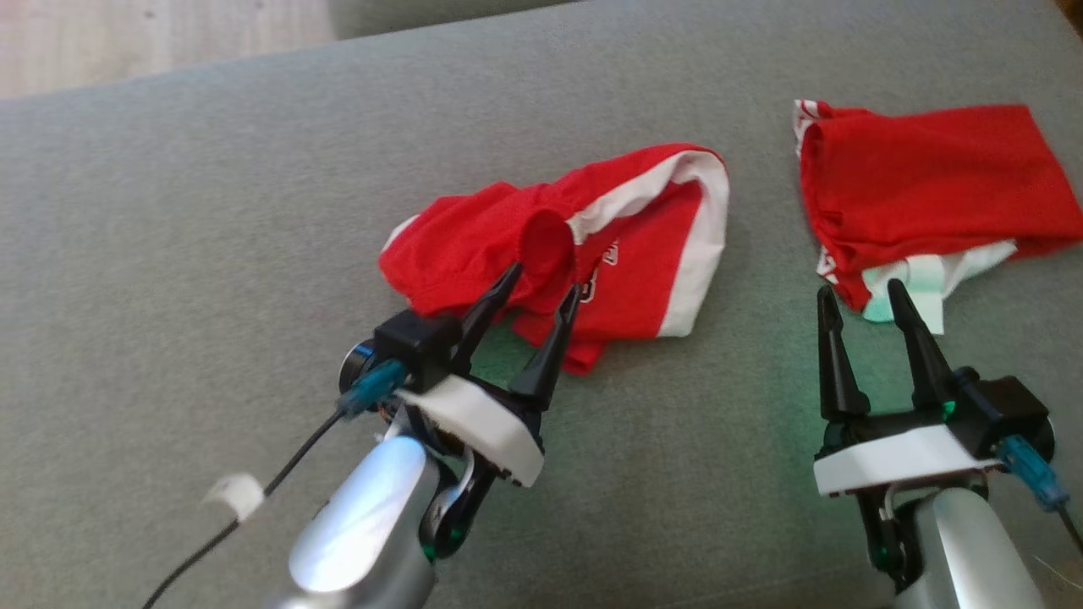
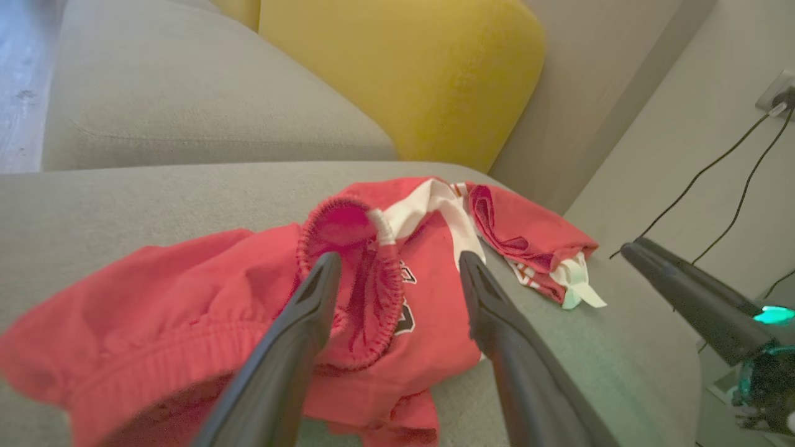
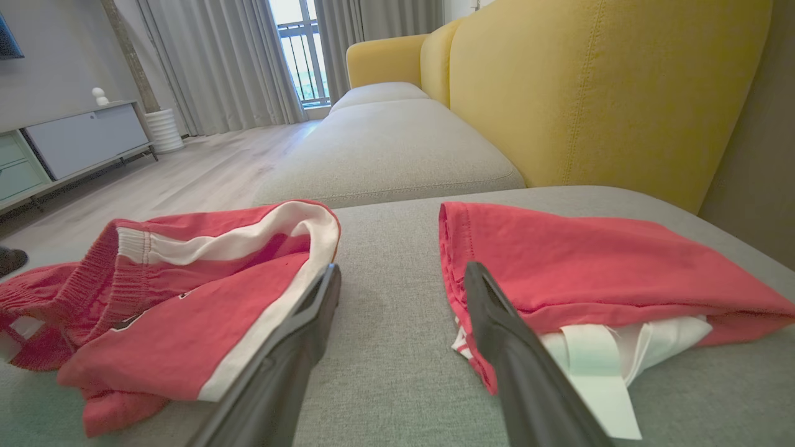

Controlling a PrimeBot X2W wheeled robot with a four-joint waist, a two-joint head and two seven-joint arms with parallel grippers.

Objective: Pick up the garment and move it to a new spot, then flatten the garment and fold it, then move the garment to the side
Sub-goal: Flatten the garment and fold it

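1. The left gripper (image 1: 545, 281) sits nearest, at the lower left of the head view. Its two dark fingers are spread wide and hold nothing.
2. The right gripper (image 1: 860, 289) is at the lower right, fingers also spread and empty, pointing away from the robot.
3. The left fingertips reach over the near edge of the garment (image 1: 643, 254), a pair of red shorts with a white side stripe. It lies crumpled near the middle of the grey sofa seat (image 1: 254, 211). In the left wrist view the fingers flank a raised, gathered loop of its elastic waistband. I cannot tell whether they touch the cloth.
4. The right fingertips stop at the near edge of a second red piece of clothing (image 1: 931, 178), which lies folded at the right of the seat, well apart from the shorts. A white strip of cloth sticks out of its near side, just beside the right finger.
5. Bare grey seat lies between the two pieces.
6. Behind the seat rises a yellow backrest (image 3: 590, 81).
7. Farther off are a pale wooden floor (image 3: 205, 161), a low cabinet (image 3: 81, 136) and grey curtains (image 3: 211, 56).
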